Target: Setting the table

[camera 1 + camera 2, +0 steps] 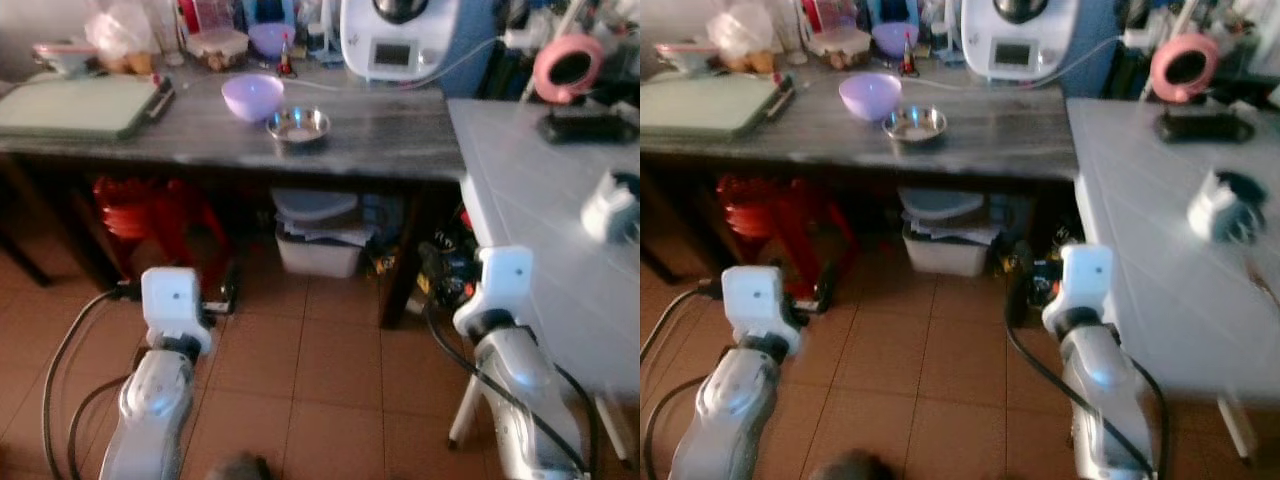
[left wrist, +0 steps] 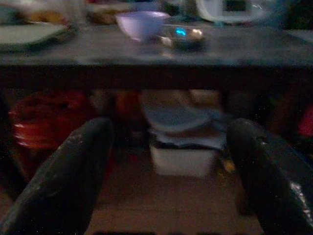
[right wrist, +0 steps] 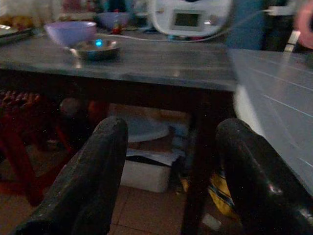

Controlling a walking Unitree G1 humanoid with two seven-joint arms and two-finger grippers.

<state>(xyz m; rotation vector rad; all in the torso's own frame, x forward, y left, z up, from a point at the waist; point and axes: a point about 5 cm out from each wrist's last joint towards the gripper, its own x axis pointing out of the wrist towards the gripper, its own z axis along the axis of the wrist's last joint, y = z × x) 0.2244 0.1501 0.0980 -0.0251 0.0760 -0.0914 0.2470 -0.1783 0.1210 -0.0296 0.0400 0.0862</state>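
Grey table (image 1: 400, 135) carries a purple bowl (image 1: 252, 96) touching a steel bowl (image 1: 298, 125); left gripper (image 2: 168, 176) and right gripper (image 3: 171, 171) (both low) gape empty.

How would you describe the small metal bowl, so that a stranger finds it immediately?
Look at the long dark wooden counter in front of the robot. Near its middle, a lilac plastic bowl stands, and the metal bowl sits just beside it, nearer the front edge. It is the shallow, shiny steel one.
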